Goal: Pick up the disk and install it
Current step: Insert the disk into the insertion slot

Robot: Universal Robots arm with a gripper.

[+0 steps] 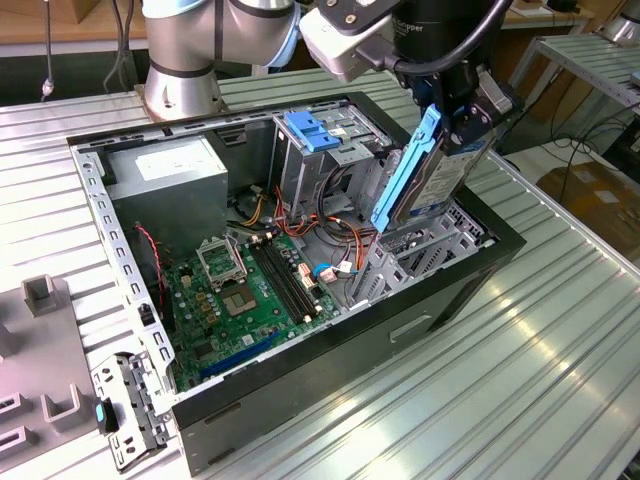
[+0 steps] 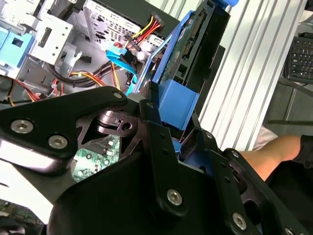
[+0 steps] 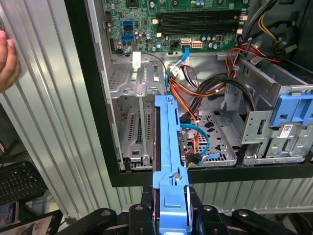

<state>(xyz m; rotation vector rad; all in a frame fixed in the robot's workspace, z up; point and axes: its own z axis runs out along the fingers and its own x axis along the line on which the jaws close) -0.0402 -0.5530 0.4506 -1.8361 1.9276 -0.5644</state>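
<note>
- The gripper (image 1: pixel 462 118) is clamped shut on the disk (image 1: pixel 428 170), gripping its upper end (in the second wrist view the light blue rail's tab sits between the fingers (image 2: pixel 155 132)).
- The disk hangs below the fingers, tilted, with its lower end over the metal drive bay (image 3: pixel 139 132) in the computer case (image 1: pixel 440 300), on the exterior view's right.
- Whether the disk touches the bay cannot be told.

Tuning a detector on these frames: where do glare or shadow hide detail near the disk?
Exterior view: glare streaks the ribbed table, while the disk, held by the gripper, is evenly lit. Second wrist view: the gripper's black body sits in deep shade in the foreground. First wrist view: even light on the disk's blue rail, with no glare.
</note>
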